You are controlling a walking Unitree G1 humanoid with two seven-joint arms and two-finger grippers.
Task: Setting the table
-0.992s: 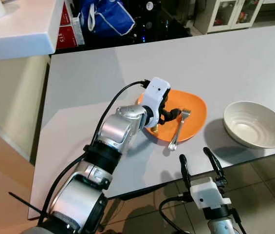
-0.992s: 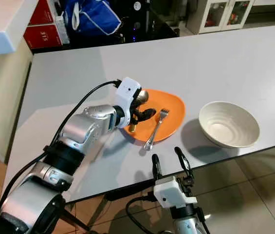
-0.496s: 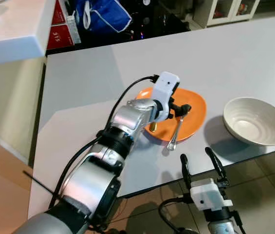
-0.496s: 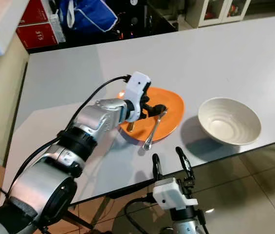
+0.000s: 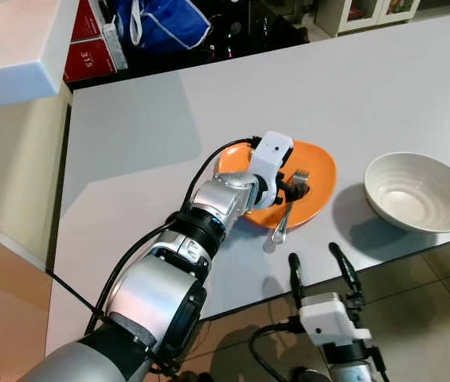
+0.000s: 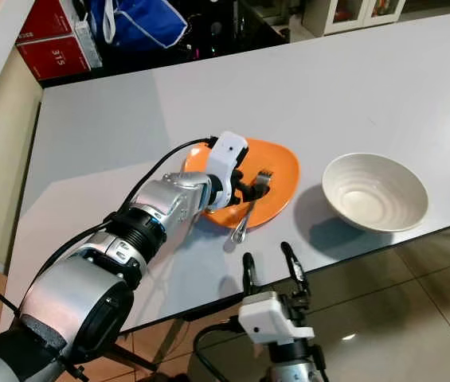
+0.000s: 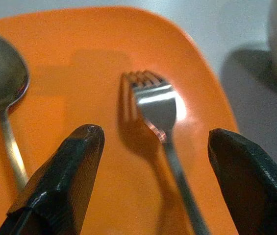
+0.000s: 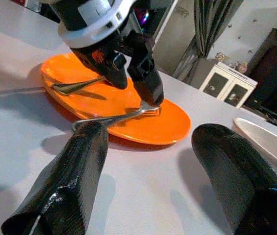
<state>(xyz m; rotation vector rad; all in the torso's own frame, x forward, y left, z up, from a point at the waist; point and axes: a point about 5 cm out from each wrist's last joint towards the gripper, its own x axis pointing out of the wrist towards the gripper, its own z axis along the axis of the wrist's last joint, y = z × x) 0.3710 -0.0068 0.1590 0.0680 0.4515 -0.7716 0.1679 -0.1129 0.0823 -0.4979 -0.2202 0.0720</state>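
Since the earlier frame the left gripper (image 5: 297, 185) has pushed further out over the orange plate (image 5: 320, 171) and dropped lower, so its fingers now sit right down at the fork (image 5: 287, 208), spread apart on either side of the tines. Camera shifted a bit too, so the whole scene slid. The fork lies with its tines on the plate and its handle sticking off the near rim onto the table (image 5: 129, 143). From the head views you can barely see the spoon (image 7: 1, 78) because the arm covers it, but the left wrist view shows it clearly, bowl up on the plate beside the fork, with the 2 black fingers (image 7: 62, 181) wide apart and the fork between them, not gripped yet. The right wrist view gives the side-on angle: one left finger touching or nearly touching the fork head, can't tell which. The right gripper (image 5: 318, 267) is held just above the near table edge, fingers open, holding nothing. A white ribbed bowl (image 5: 420, 191) sits near the plate on the robot's right, not touching it. Table is pale grey, with a blue bag (image 5: 161, 24) and red boxes (image 5: 89, 52) behind it, a white counter (image 5: 9, 48) off to the left, and glossy tile floor (image 5: 432, 294).
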